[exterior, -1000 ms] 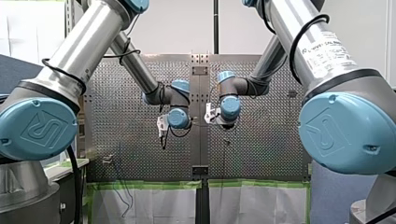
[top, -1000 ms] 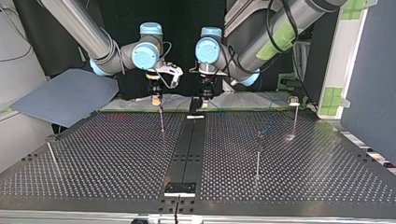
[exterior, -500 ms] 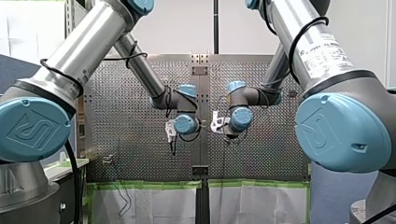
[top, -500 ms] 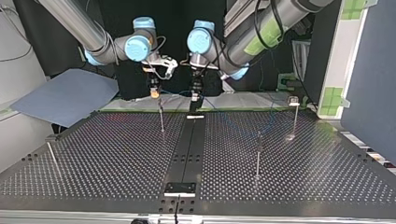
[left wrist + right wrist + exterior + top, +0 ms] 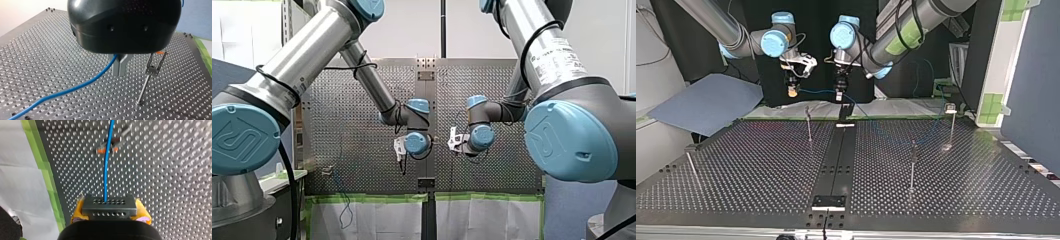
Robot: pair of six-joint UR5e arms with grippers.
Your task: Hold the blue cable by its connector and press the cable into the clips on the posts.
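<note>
Your right hand (image 5: pixel 109 206) pinches the metal connector (image 5: pixel 110 213) between yellow pads. The blue cable (image 5: pixel 106 175) runs straight out from it and passes over an orange-tipped clip (image 5: pixel 115 142). Green tape (image 5: pixel 48 177) marks the desk (image 5: pixel 162 170) edge just beside that hand. Your left hand (image 5: pixel 120 67) has its fingers pressed together on the cable, with a post (image 5: pixel 145 86) just beside it. In the top view both hands hang above the desk's far edge, apart from the posts. Open desk lies on the near side.
</note>
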